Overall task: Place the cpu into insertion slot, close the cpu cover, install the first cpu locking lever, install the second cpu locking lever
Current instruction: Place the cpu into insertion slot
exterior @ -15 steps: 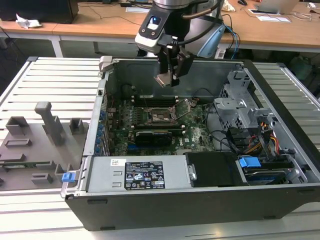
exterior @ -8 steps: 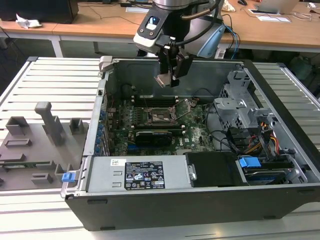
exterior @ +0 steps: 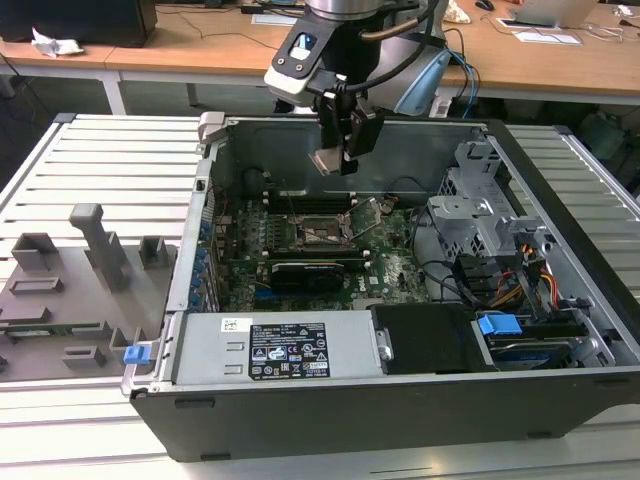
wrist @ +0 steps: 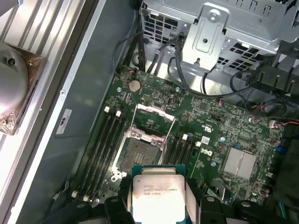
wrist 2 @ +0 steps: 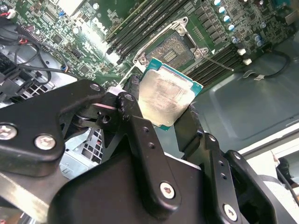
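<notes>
My gripper hangs over the back of the open computer case, shut on the cpu. In both wrist views the silvery square cpu sits clamped by its edges between the two black fingers. It is held in the air, apart from the board. The insertion slot lies bare below it on the green motherboard. The cpu cover is swung open at the slot's right side in the exterior view. A thin locking lever sticks out beside the slot.
Memory slots flank the socket on both sides. A black graphics card lies in front of it, with the power supply nearer still. A metal drive cage and cables fill the exterior view's right. A grey fixture plate sits outside the case.
</notes>
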Controlling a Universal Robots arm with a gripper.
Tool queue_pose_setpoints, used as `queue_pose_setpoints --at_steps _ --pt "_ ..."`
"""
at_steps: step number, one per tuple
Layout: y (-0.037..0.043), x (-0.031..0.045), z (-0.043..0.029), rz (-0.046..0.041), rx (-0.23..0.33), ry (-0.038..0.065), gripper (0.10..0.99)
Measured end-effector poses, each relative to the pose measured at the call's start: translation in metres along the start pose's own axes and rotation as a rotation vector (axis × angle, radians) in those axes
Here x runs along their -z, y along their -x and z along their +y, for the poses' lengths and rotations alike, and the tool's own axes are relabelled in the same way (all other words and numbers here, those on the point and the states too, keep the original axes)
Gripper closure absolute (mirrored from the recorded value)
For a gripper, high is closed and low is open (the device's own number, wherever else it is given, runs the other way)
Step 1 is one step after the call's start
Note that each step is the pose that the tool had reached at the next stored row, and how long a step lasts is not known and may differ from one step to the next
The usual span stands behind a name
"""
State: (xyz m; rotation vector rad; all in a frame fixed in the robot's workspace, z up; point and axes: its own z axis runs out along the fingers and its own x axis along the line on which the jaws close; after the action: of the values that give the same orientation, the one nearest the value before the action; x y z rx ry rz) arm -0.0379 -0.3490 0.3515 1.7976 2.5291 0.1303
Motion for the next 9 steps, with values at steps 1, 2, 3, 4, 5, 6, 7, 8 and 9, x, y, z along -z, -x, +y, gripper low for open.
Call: queue_pose_setpoints --at_steps 1,2,3,4,5,6,7,8,9 --pt "0.0 -0.0003 0.0 -0.0008 -0.009 0.0 0.545" --pt "0.0 -0.0005 -0.0001 -0.0013 -0.015 0.0 0.545" --pt "0.0 -0.0007 -0.0001 -0.0017 -0.02 0.001 0.545" --pt "0.0 -0.0008 -0.0001 -0.0022 -0.026 0.001 0.545" --pt "0.0 -0.001 -0.0001 -0.0029 -0.034 0.001 0.545" --pt "0.0 -0.0012 -0.0001 -0.0037 -0.042 0.001 0.545" --pt "0.0 -0.0013 -0.0001 -0.0042 -0.047 0.001 0.545" --pt "0.0 -0.0016 -0.0002 -0.0051 -0.058 0.001 0.545" --pt "0.0 -0.0018 -0.0002 -0.0058 -0.065 0.001 0.545"
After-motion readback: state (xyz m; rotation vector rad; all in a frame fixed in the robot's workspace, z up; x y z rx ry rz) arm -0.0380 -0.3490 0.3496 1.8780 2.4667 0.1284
